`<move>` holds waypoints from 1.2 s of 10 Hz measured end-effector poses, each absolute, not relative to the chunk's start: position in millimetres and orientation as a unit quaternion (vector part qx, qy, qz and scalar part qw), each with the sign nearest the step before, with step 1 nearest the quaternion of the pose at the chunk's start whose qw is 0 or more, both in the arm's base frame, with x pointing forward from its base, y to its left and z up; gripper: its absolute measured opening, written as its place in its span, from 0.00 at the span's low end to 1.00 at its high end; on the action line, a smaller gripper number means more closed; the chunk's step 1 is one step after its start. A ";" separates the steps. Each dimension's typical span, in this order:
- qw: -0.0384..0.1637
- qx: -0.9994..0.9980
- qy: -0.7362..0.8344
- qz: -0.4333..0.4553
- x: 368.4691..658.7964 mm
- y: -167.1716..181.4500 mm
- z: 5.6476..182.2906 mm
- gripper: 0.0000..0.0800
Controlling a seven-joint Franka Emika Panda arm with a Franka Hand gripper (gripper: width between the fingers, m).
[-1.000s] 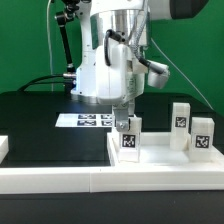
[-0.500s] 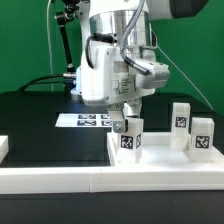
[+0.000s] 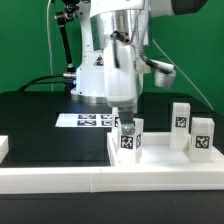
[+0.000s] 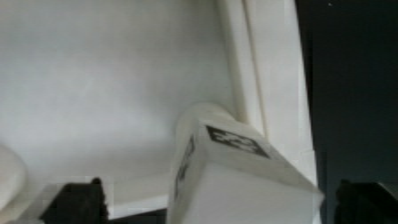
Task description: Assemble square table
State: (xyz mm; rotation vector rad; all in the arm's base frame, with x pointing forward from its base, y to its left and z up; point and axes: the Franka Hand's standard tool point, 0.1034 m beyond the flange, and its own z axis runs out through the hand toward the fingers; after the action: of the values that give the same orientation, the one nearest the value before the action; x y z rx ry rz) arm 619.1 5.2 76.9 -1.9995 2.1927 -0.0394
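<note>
The square table's top (image 3: 160, 160), a white tray with a raised rim, lies at the front of the exterior view's right. A white tagged leg block (image 3: 130, 138) stands upright on it near the corner on the exterior view's left. My gripper (image 3: 127, 120) hangs straight down over this leg. In the wrist view the leg (image 4: 240, 175) stands between the dark fingertips (image 4: 80, 200) of my gripper (image 4: 222, 203), with a gap showing beside it. The jaws are open. Two more leg blocks (image 3: 181, 118) (image 3: 202, 136) stand on the exterior view's right.
The marker board (image 3: 88, 120) lies on the black table behind the top. A long white border rail (image 3: 60, 182) runs along the front, with another white piece (image 3: 3, 148) at the exterior view's left edge. Beyond the top's rim (image 4: 267, 70) lies the black table (image 4: 356, 80).
The jaws have opened and let go of the near leg block. The wrist turned one way and back over it. The leg stands where it was.
</note>
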 end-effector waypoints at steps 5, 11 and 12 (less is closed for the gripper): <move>0.083 -0.784 0.614 -0.031 620.2 4.2 77.4 0.81; 0.061 -0.922 0.378 -0.050 620.8 4.8 78.0 0.81; 0.053 -0.940 0.334 -0.052 620.5 4.7 77.8 0.81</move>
State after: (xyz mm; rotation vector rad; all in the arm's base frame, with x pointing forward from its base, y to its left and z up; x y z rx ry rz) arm 620.5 4.7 77.8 -2.8564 1.0137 -0.1588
